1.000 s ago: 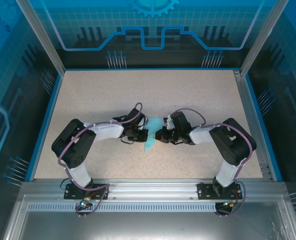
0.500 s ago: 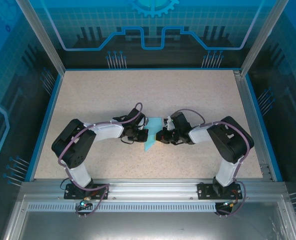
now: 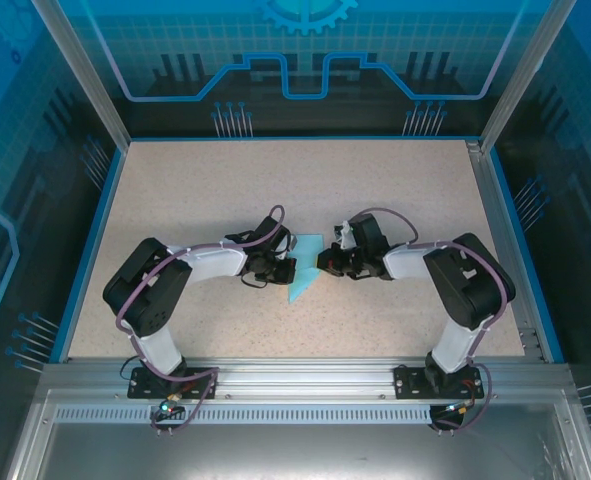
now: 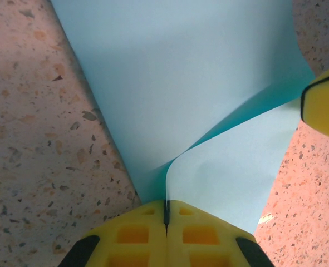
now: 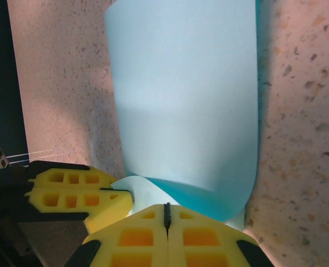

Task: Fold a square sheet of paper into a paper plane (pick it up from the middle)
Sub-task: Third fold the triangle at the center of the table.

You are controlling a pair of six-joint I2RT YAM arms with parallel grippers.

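- Speckled beige table [image 3: 225, 190], edged in blue trim [image 3: 85, 250].
- Aluminium rail [image 3: 295, 375] along its near side.
- Gear-printed blue panel [image 3: 305, 40] behind.

No lettering, number or brand name can be read anywhere. The blue back panel [image 3: 175, 50] bears a gear emblem [image 3: 306, 12] and circuit-style lines, without legible words.
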